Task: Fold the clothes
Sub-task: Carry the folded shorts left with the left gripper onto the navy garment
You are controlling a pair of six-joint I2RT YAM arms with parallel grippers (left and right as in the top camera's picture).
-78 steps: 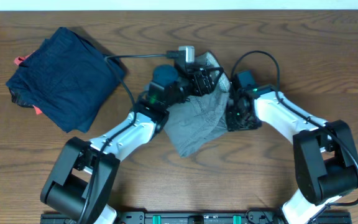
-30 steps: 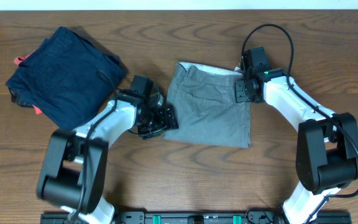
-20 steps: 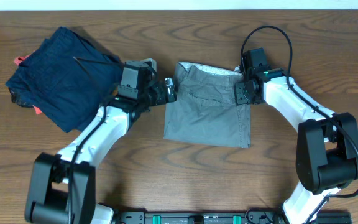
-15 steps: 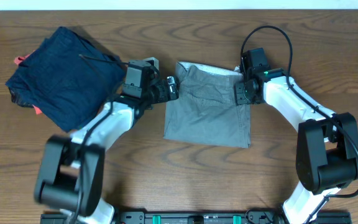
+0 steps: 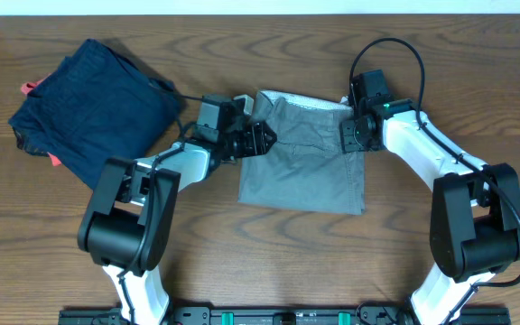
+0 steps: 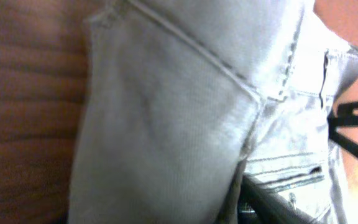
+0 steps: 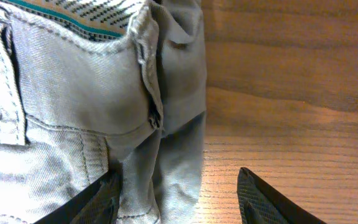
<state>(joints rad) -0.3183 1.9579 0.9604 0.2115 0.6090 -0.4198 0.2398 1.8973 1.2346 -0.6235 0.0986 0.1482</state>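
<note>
Right wrist view alone: shorts (image 7: 73, 112) lining's teal stripe.
Right gripper (image 7: 179, 177): spread, astride shorts' edge.
Left gripper (image 5: 258, 137): at shorts' left edge; grip cannot be told.

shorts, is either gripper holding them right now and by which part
The right gripper only straddles the shorts' right edge near the waistband, jaws open. The left gripper sits at the left edge; its hold cannot be told.
</note>
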